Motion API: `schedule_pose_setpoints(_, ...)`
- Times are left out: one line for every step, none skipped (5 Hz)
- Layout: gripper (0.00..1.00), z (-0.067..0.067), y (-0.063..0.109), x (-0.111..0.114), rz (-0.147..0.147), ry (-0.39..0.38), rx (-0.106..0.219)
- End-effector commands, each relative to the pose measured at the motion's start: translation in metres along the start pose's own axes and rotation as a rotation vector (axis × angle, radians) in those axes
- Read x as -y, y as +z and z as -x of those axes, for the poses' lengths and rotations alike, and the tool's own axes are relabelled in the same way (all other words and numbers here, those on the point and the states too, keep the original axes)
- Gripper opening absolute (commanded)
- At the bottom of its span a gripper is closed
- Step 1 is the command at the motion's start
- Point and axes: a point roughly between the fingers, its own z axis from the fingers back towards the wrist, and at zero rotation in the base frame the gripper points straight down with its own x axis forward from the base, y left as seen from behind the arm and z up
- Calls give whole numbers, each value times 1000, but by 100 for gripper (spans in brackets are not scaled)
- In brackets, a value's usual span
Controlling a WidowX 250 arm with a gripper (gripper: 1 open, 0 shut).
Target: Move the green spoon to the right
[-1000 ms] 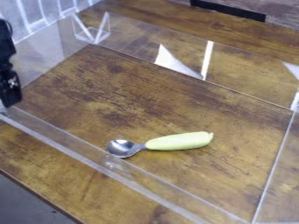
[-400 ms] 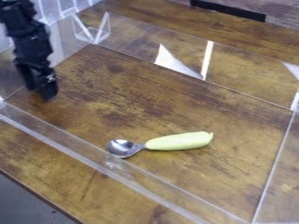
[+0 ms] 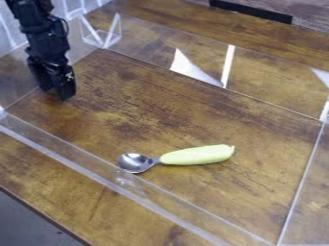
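Note:
The green spoon lies flat on the wooden tabletop near the front clear wall. Its yellow-green handle points right and its silver bowl points left. My black gripper hangs at the far left of the table, well left of and behind the spoon, pointing down close to the wood. It holds nothing. Its fingers look close together, but the gap between them is too small to judge.
Clear acrylic walls fence the wooden table: a low front wall, a right wall and upright clear panels at the back. Open wood lies to the right of the spoon.
My gripper has moved in from the left edge toward the right and slightly back over the table. The spoon has not moved.

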Motion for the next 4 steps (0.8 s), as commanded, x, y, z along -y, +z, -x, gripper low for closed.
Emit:
schedule_pose_setpoints(100, -6, 19, -10, -40, -5, 51)
schedule_pose_setpoints(100, 4, 38, -4, -41, 35, 57)
schedule_pose_setpoints(100, 14, 56, 2, -41, 77, 62)
schedule_pose_setpoints(100, 10, 64, 5, -51, 148, 76)
